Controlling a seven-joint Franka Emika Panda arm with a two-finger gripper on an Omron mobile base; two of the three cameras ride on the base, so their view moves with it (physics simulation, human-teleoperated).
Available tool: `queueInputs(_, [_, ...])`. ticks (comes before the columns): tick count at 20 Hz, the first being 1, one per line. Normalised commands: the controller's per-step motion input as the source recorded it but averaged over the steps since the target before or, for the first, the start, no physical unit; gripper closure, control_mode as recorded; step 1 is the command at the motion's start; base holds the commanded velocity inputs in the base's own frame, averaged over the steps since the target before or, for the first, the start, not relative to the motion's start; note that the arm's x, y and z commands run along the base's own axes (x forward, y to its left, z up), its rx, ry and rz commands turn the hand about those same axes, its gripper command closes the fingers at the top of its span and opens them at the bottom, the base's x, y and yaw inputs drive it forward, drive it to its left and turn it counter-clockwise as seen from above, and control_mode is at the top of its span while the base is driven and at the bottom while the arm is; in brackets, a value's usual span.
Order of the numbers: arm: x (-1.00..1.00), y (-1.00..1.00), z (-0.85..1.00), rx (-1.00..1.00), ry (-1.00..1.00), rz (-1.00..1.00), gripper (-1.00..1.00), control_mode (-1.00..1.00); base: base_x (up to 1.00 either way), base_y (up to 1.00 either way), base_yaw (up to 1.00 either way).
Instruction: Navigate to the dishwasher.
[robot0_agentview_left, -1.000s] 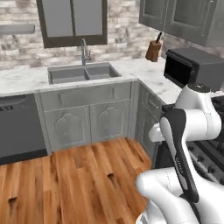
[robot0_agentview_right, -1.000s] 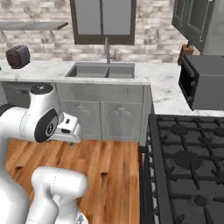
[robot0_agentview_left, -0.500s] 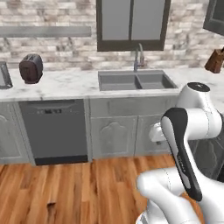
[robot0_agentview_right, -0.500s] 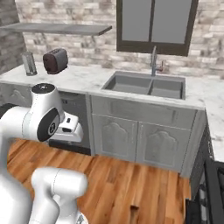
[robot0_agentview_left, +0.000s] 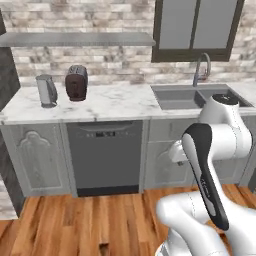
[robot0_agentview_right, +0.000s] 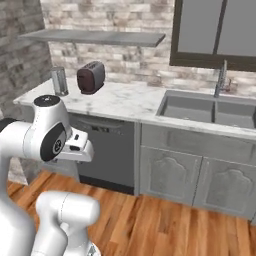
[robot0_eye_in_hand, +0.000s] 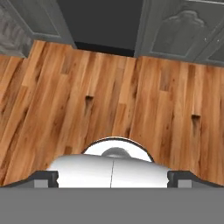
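One dark grey dishwasher (robot0_agentview_left: 105, 157) stands under the marble counter (robot0_agentview_left: 115, 102), a little left of centre in the left base view, its flat front facing the robot with the handle strip and small display along the top edge. In the right base view the dishwasher (robot0_agentview_right: 112, 155) sits at about 9 o'clock from centre, partly hidden behind the arm's white shoulder. In the hand view, the dishwasher (robot0_eye_in_hand: 100, 22) fills the 12 o'clock edge as a dark panel, with wooden floor (robot0_eye_in_hand: 109, 96) spreading below it.

Lighter grey arched-panel cabinet doors flank the dishwasher: one (robot0_agentview_left: 37, 160) at its 9 o'clock and another (robot0_agentview_right: 167, 172) at its 3 o'clock, beneath the sink (robot0_agentview_left: 187, 95). The sink lies at roughly 2 o'clock from the dishwasher, with a curved faucet (robot0_agentview_left: 200, 67) rising behind it in front of a dark-framed window (robot0_agentview_left: 197, 30).

On the counter above the dishwasher's left side stands a dark toaster (robot0_agentview_left: 76, 82), and just beside it at its 9 o'clock a grey kettle (robot0_agentview_left: 46, 90). A grey shelf (robot0_agentview_left: 80, 39) hangs on the brick wall above them.

The pincer's fingertips are far apart at the hand view's bottom corners, so I can tell it is open.
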Motion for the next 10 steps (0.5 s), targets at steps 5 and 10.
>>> queueInputs(5, [0.00, 0.00, 0.00, 0.00, 0.00, 0.00, -1.00, 1.00, 0.76, 0.97, 0.00])
queueInputs(10, [0.00, 0.00, 0.00, 0.00, 0.00, 0.00, -1.00, 1.00, 0.78, 0.53, -0.05])
